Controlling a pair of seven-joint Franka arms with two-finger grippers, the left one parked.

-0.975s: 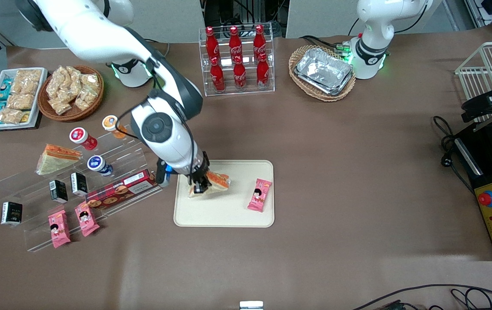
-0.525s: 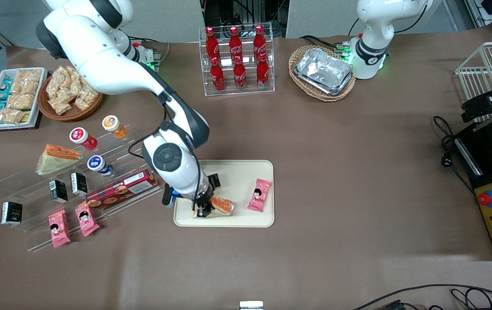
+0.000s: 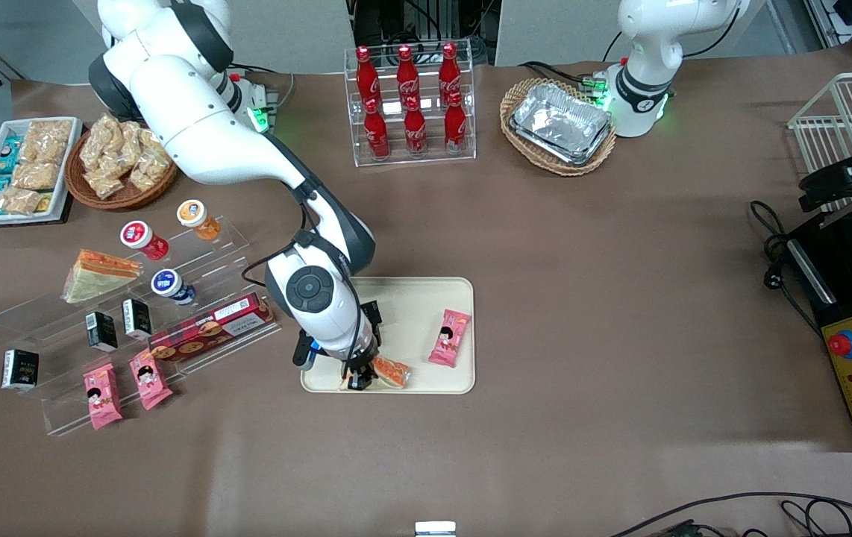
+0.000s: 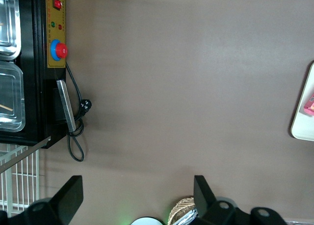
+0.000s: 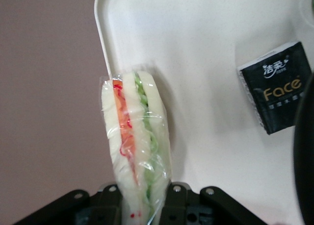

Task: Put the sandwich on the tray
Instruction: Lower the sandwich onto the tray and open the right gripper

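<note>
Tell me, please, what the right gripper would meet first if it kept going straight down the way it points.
Probably the tray: the gripper, shut on the sandwich, hangs just above the edge nearest the front camera.

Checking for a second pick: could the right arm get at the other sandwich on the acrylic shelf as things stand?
Probably not yet. The gripper is shut on a sandwich low over the tray. The other sandwich lies uncovered on the shelf, toward the working arm's end.

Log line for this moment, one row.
gripper: shut on sandwich | over tray edge nearest front camera | not released
</note>
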